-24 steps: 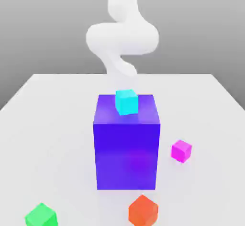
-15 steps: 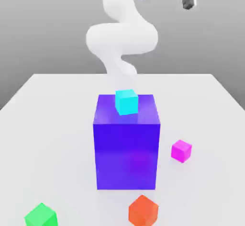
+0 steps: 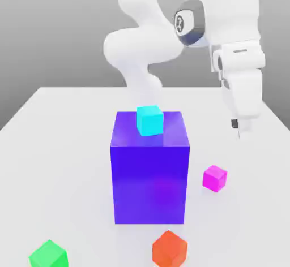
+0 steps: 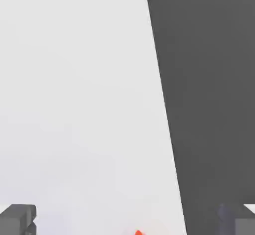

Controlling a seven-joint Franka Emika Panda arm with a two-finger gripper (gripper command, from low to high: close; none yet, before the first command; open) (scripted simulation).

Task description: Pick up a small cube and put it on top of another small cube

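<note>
Your magenta-pink cube (image 3: 214,179) is small, glossy and plain-faced, and sits on the tabletop (image 3: 73,147) near the big blue-purple block (image 3: 149,184), toward the exterior view's right. The small green cube (image 3: 49,254) lies at the exterior view's lower left. Your jaws (image 3: 239,129) stand wide apart above the tabletop; 0.5 seconds ago they were higher, and the 2 cubes haven't moved.
</note>
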